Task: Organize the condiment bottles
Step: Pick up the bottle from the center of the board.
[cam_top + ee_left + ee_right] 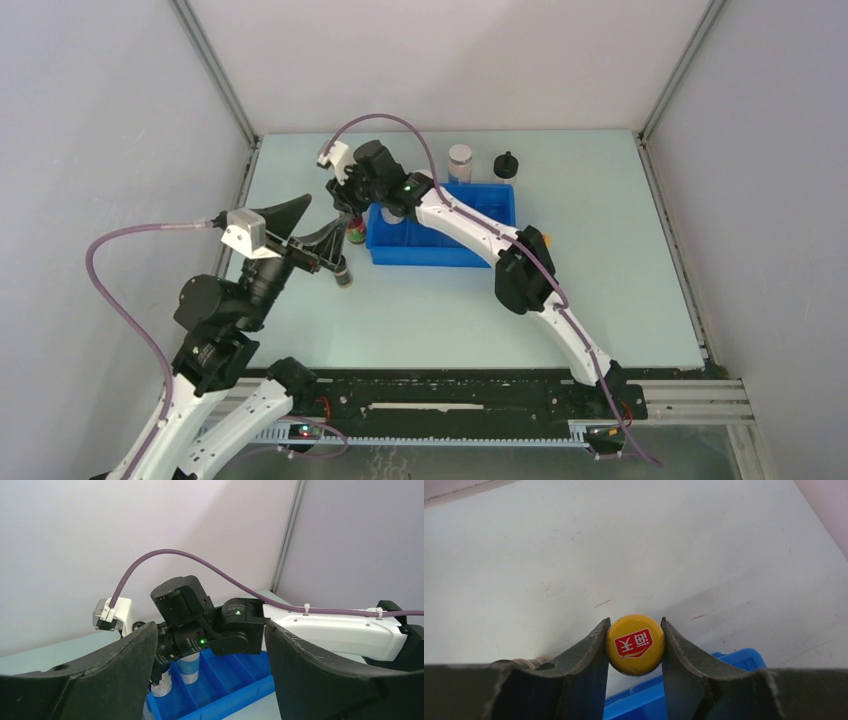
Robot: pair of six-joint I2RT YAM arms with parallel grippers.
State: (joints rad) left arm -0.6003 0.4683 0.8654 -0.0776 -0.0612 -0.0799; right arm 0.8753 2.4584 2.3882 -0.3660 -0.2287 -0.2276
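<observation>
Bottle cap [634,644]: round, glossy orange | right end effector [634,630]: clamped on it

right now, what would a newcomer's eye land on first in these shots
The orange bottle cap with its red logo, pinched between the fingers of the right gripper, catches the eye in the right wrist view. From above, the blue divided tray stands out mid-table, with the right arm reaching across it. Behind the tray stand a clear white-lidded bottle and a black knob-capped bottle.
</observation>
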